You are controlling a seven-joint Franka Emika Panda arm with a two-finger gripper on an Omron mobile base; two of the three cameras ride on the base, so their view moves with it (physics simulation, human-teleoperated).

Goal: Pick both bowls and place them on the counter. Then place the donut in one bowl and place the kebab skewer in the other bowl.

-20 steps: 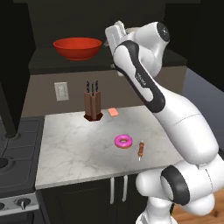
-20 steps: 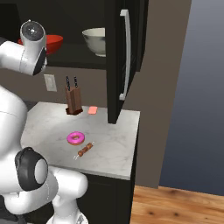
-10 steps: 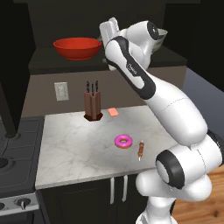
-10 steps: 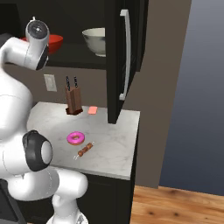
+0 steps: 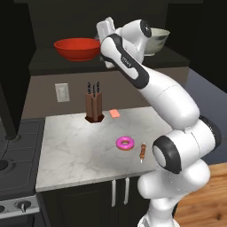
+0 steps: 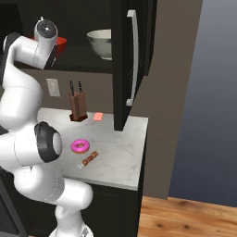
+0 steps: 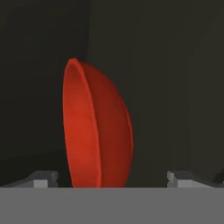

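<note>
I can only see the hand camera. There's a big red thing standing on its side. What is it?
Observer: It's the red bowl. It really sits level on a dark shelf; your camera is rolled.
Operator: Is there another bowl?
Observer: Yes, a cream-grey bowl farther right along that shelf.
Operator: Where's the donut?
Observer: The pink donut lies on the marble counter below, with the kebab skewer just beside it.
</note>
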